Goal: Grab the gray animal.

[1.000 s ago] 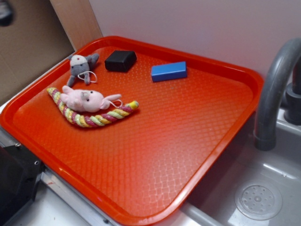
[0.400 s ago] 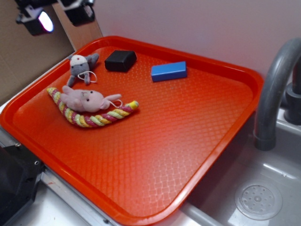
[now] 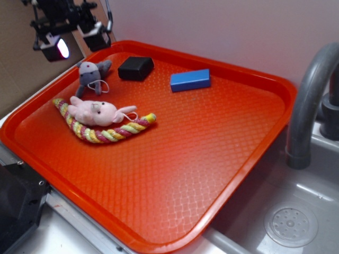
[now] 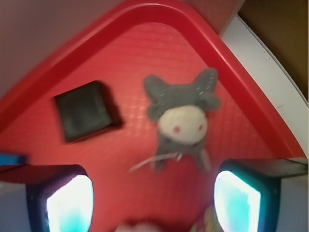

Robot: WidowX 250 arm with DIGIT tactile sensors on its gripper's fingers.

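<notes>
While my gripper (image 3: 74,41) hangs spread above the tray's (image 3: 254,74) far left corner, the gray animal (image 4: 182,121) lies beneath: soft, light, squashy plush, best pinched across its body.

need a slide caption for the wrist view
Open gripper above the gray animal lying on the red tray, black block beside it.

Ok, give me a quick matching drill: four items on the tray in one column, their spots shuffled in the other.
1. gray animal
2. pink animal
3. black box
4. blue block

a. lying on the striped rope
b. right of the black box, toward the tray's back rim
c. between the gray animal and the blue block
d. far left corner, under the gripper

Pairs: 1-d, 2-a, 3-c, 4-b
</notes>
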